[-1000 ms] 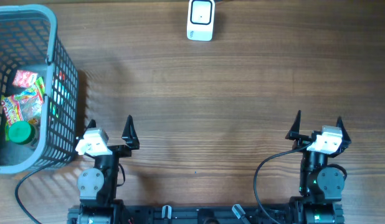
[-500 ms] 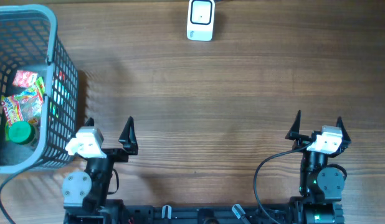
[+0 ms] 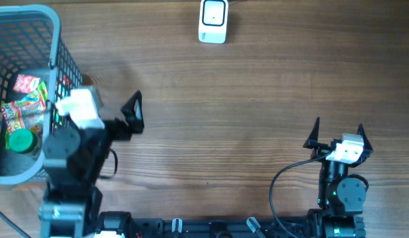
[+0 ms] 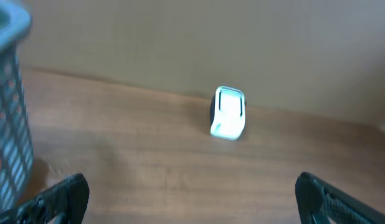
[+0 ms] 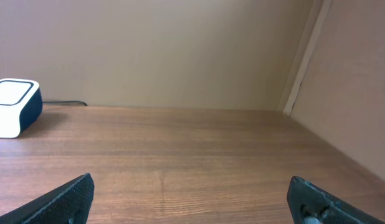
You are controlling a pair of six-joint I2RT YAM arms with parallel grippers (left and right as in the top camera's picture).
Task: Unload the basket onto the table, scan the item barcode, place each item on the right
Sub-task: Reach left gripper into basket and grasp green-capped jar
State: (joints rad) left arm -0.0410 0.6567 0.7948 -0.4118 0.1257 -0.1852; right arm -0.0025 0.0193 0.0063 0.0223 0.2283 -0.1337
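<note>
A brown wooden table (image 3: 244, 99) meets a plain beige wall (image 5: 149, 50). The white scanner (image 3: 213, 21) stands well right of the basket (image 3: 65, 66), long side running away from the arms and face toward them. The snack packets (image 3: 26, 106) lie jumbled inside the basket. The left gripper (image 4: 192, 199) gapes empty at the basket's right wall, and the right gripper (image 3: 338, 129) gapes empty far to the right.

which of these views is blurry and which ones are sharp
Left wrist view: soft all over, the scanner and basket smeared. Right wrist view: sharp, the wood grain of the table clear. Overhead view: mostly sharp, only the left arm slightly blurred.
</note>
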